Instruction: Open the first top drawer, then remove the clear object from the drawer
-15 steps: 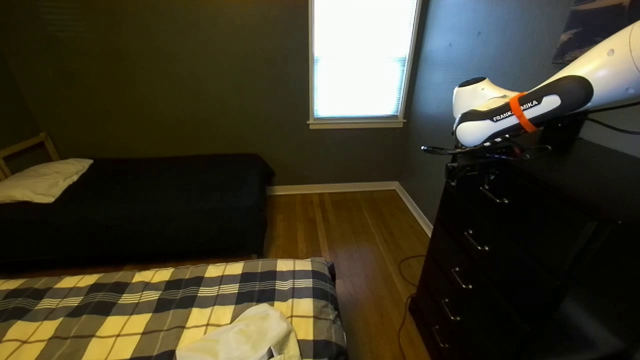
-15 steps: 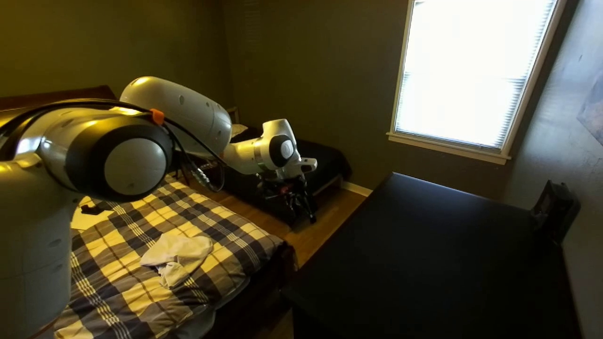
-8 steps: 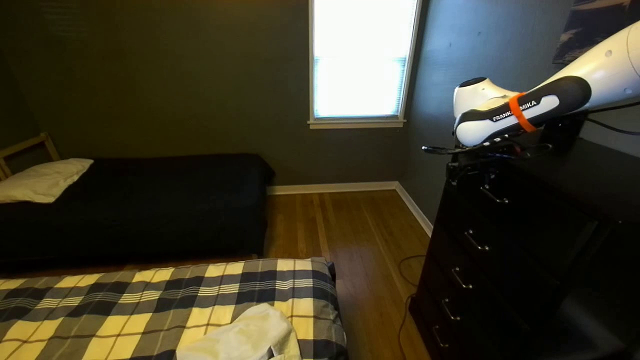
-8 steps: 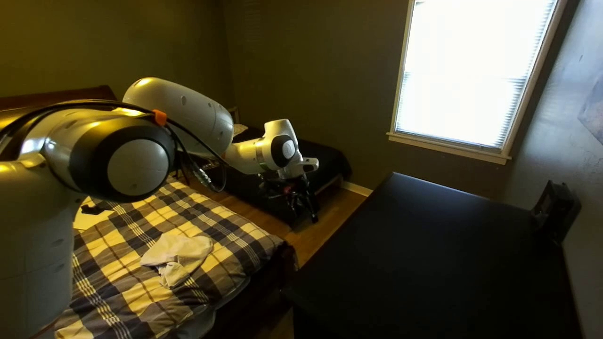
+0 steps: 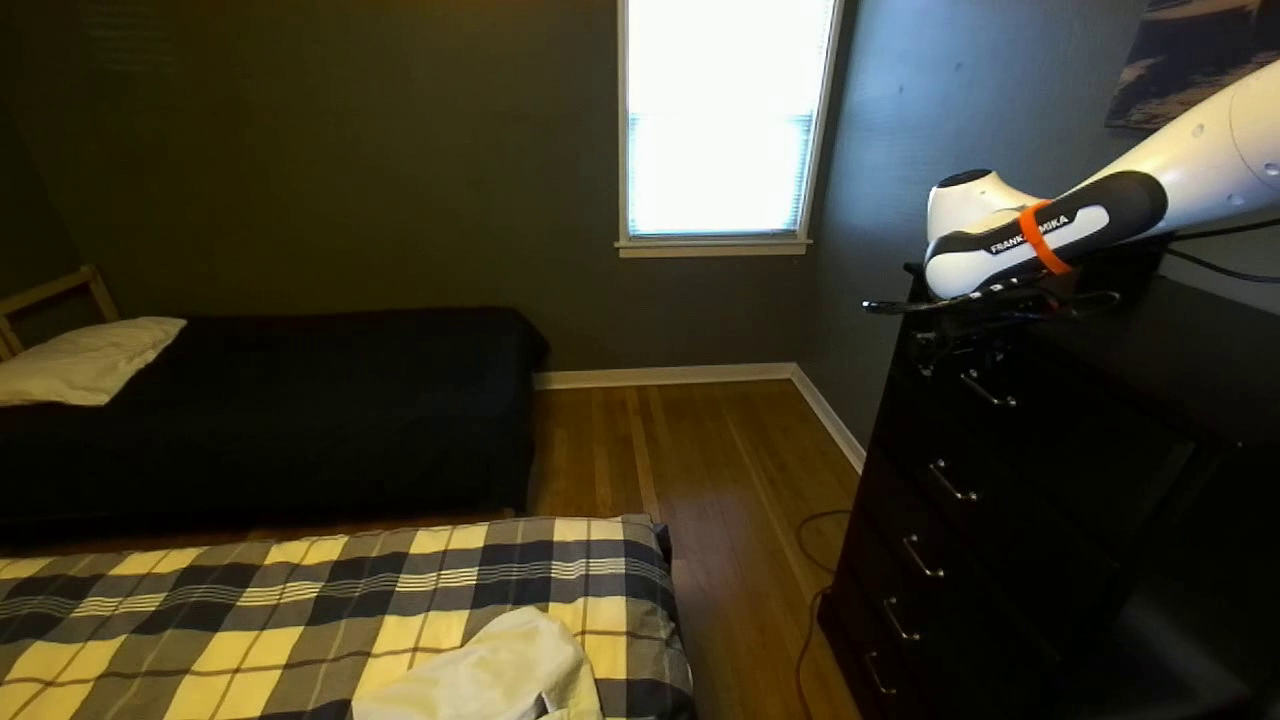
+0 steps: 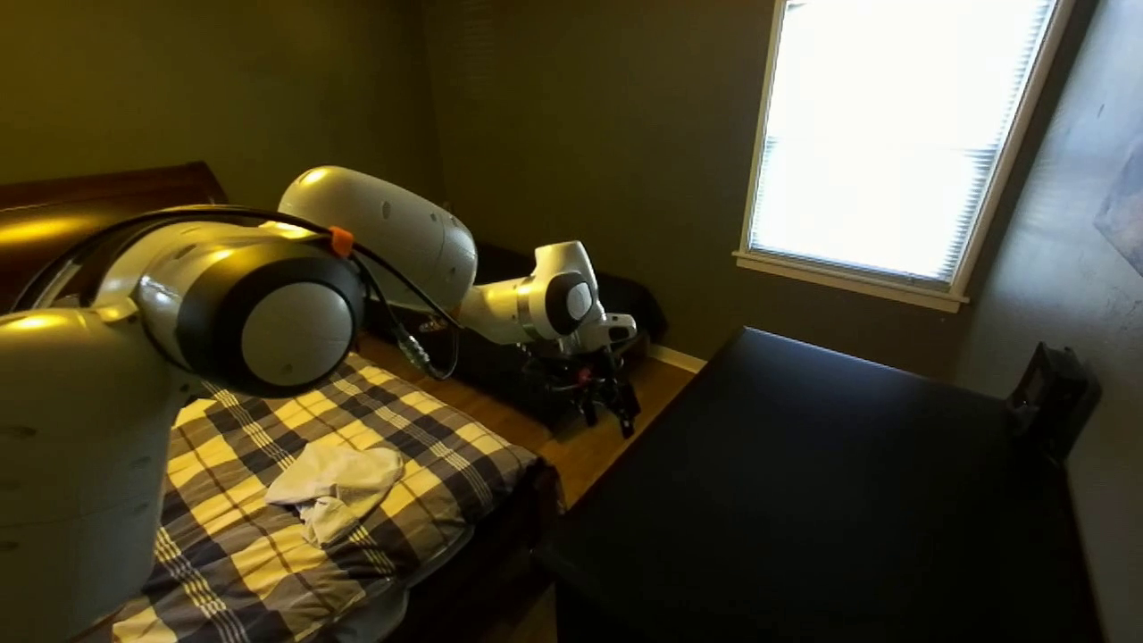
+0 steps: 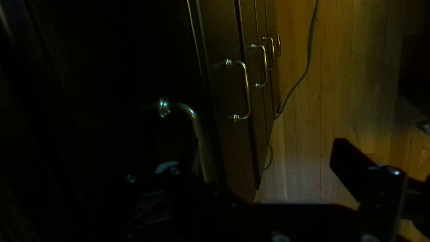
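Observation:
The first top drawer (image 5: 1060, 430) of the dark dresser is shut, and its silver handle (image 5: 988, 389) shows in an exterior view. In the wrist view the dark drawer front (image 7: 111, 74) fills the left side, with the curved handle (image 7: 188, 111) standing out from it. My gripper (image 7: 265, 158) is open and empty, with its fingers wide apart. The left finger is very dark and lies close by the handle's lower part; I cannot tell whether they touch. The right finger (image 7: 349, 168) is over the floor. In an exterior view the gripper (image 6: 609, 416) is beside the dresser's front edge. The clear object is out of view.
Lower drawer handles (image 7: 247, 87) stick out below. The dresser top (image 6: 804, 482) bears a dark box-like object (image 6: 1054, 397) by the wall. A plaid bed (image 6: 429, 464) with a pale cloth (image 6: 339, 487) stands opposite. A cable (image 7: 305, 70) lies on the wooden floor.
The arm and gripper have moved to the right and slightly down in both exterior views, closer to the dresser front. The drawer has not moved.

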Robot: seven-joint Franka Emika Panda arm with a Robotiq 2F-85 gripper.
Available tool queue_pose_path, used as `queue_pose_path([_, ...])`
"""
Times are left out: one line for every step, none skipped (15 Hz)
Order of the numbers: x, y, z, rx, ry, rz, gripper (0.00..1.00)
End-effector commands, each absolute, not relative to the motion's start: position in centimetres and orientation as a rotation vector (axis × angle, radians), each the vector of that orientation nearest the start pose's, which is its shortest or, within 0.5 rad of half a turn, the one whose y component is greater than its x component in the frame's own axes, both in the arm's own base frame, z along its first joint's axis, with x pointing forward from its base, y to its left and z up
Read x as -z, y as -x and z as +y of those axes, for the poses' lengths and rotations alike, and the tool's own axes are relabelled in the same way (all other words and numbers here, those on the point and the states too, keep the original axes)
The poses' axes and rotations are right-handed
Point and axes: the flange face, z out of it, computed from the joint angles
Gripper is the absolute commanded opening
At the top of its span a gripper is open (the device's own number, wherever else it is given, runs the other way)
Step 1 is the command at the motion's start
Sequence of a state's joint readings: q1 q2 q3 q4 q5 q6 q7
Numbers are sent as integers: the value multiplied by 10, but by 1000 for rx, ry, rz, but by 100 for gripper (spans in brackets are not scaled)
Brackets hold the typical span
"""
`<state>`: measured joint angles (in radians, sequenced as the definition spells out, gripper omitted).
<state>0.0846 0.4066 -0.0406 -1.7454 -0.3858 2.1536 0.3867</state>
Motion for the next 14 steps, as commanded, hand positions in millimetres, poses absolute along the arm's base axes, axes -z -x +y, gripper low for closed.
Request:
queue_pose_path([-325, -669, 0, 123, 3419, 162, 100])
queue_pose_path([-319, -671, -5, 123, 3413, 147, 100])
queue_pose_path([-313, -672, -9, 113, 3411, 133, 100])
queue_pose_path([-308, -673, -13, 116, 3417, 107, 100])
queue_pose_path([-303, -674, -18, 103, 3420, 93, 100])
queue_pose_path([-297, -675, -22, 103, 3427, 72, 100])
queue_pose_path([-293, -676, -26, 101, 3434, 61, 100])
queue_pose_path([-290, -677, -29, 97, 3442, 46, 100])
queue_pose_path([-286, -678, -30, 96, 3442, 33, 100])
queue_pose_path([-284, -678, -29, 86, 3439, 23, 100])
queue_pose_path([-281, -678, -28, 80, 3435, 12, 100])
queue_pose_path([-278, -678, -27, 78, 3433, -3, 100])
queue_pose_path([-276, -678, -26, 70, 3429, -9, 100])
queue_pose_path([-276, -677, -25, 66, 3429, -12, 100])
